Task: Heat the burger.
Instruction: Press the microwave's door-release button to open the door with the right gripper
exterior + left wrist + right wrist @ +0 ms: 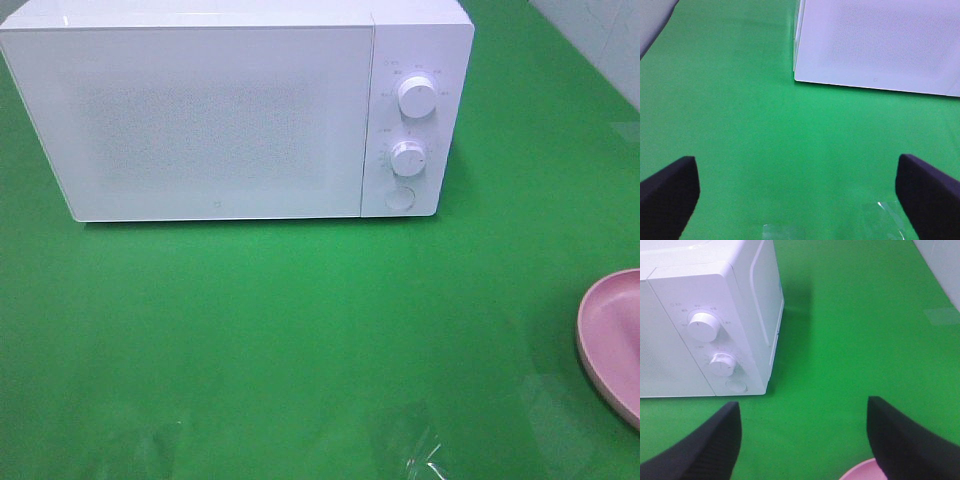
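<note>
While the microwave point(215, 120) stands shut at the back of the green surface point(300, 330), the left hand point(799, 187) faces its door point(880, 45) and the right hand point(805, 432) hangs near the pink plate point(615, 340), both spread wide and empty. The burger shows in no view. Probable step: opening the door. Press the round button point(400, 198) below the knobs squarely, so the oven does not slide.

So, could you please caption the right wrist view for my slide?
Open right end effector over green table, facing white microwave; pink plate edge visible.
</note>
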